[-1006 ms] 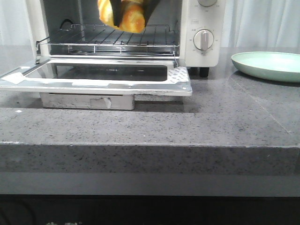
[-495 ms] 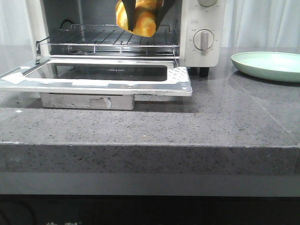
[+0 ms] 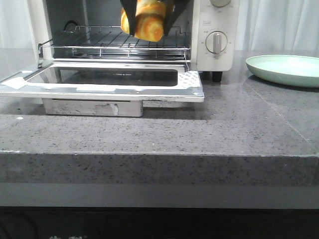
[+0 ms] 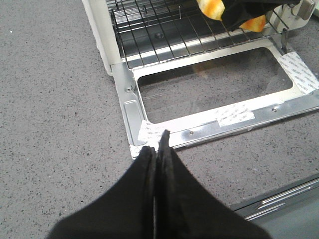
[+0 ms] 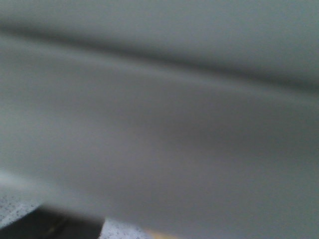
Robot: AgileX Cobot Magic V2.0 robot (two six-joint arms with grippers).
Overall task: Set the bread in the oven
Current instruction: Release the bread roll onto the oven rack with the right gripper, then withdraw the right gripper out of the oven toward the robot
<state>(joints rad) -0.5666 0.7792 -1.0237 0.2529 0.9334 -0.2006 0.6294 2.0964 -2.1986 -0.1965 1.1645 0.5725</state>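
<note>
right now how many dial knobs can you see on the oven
2. One round cream dial knob sits on the white toaster oven panel's right side; a second knob above it is cut off by the frame edge. More may be hidden.

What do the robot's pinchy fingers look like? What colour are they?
The left gripper has plain black fingers, long, wide at the base and narrowing to thin tips. The right gripper's fingers are black too. No cables or markings show.

glossy croissant-shaped bread roll: golden-yellow with orange-brown stripes
countertop toaster oven: cream-white body, black feet, silver wire rack
stone counter: grey, finely speckled
shallow plate, far right: pale mint green
gripper fingers: matte black
</note>
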